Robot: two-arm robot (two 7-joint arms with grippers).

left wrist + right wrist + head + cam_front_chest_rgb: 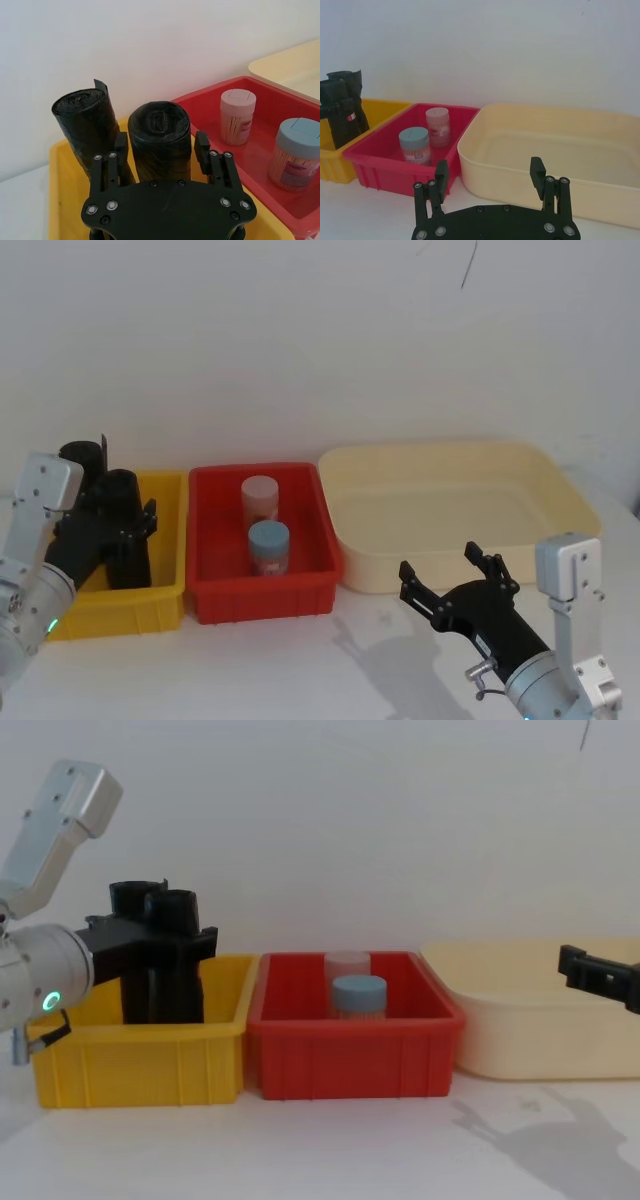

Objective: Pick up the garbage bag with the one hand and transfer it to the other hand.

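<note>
The garbage bag (pixel 160 131), a thick black roll, stands upright in the yellow bin (pixel 130 608) and rises above its rim (pixel 180 970). My left gripper (pixel 161 145), on the green-ringed arm, is open and straddles the roll, one finger close to each side (pixel 125 525). Whether the pads touch the roll I cannot tell. A thinner black roll (pixel 85 117) with a flared top stands right behind it. My right gripper (pixel 447 570) hovers open and empty above the table in front of the cream tub (pixel 489 170).
A red bin (pixel 265 595) between the yellow bin and the cream tub (pixel 560 495) holds a pink-lidded jar (pixel 260 498) and a blue-lidded jar (pixel 268 545). A white wall stands close behind the bins. Bare white table lies in front of them.
</note>
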